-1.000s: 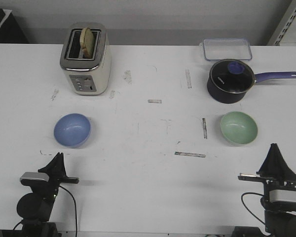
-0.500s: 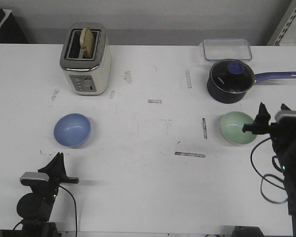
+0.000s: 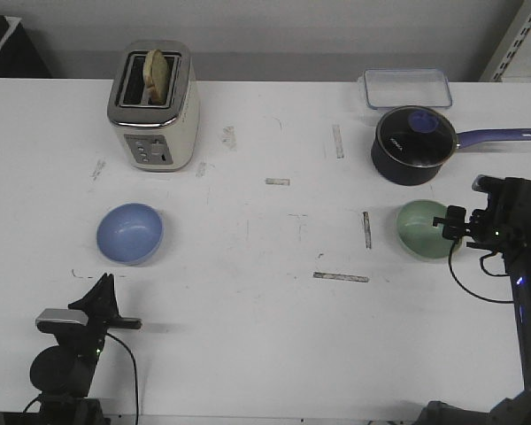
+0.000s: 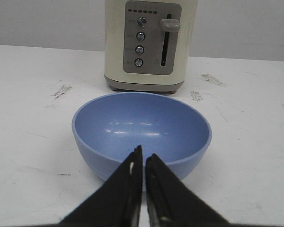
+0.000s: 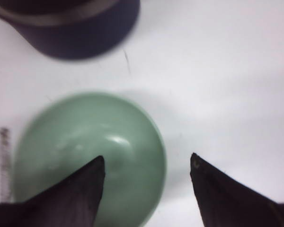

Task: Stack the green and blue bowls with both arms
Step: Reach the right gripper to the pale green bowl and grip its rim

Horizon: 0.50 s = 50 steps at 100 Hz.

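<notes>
The smooth, round mint green bowl [image 5: 90,151] is being straddled at its rim by the wide-spread right hand [image 5: 146,165]; the matching periwinkle blue bowl [image 4: 141,132] is being faced, on the white tabletop [image 3: 274,328], by the pinched-together left hand [image 4: 143,163].

Right claw [image 3: 449,221] lowered, open, straddling green bowl [image 3: 422,230] rim.

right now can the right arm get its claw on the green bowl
Probably yes. The right claw hangs open right over the green bowl, one fingertip above the inside and the other outside, straddling its near rim. Nothing lies between them; the saucepan sits farther back.
</notes>
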Tool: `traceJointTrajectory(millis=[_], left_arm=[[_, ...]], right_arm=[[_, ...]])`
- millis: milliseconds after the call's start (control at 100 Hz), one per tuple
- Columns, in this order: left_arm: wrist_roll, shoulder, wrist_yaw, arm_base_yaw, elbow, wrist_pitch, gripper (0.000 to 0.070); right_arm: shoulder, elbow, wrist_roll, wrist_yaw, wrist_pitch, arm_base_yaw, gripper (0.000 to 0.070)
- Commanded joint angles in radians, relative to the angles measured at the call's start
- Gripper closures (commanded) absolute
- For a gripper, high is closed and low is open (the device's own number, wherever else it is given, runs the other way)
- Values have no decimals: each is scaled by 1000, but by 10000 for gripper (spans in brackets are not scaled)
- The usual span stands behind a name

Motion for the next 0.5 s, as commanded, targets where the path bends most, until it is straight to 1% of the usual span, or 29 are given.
traceJointTrajectory(millis=[0,200,250,290,400,450,490], left_arm=[[2,-1,-2,-1,-21,11,698],[2,-1,-2,-1,-21,11,698],[2,-1,-2,-1,-21,11,698],[2,-1,-2,-1,-21,11,698],[2,-1,-2,-1,-21,11,698],[2,-1,-2,-1,-21,11,698],[2,-1,-2,-1,-21,11,698]], right_arm=[[55,12,-42,-3,0,-5,308],[156,12,-48,-3,9,-6,310],[167,12,-55,-3,13,-5,327],[171,12,-57,-3,16,-5,382],[171,12,-58,-3,27,-5,591],[171,12,-57,-3,29,-5,654],[171,12,-57,-3,28,-5,690]])
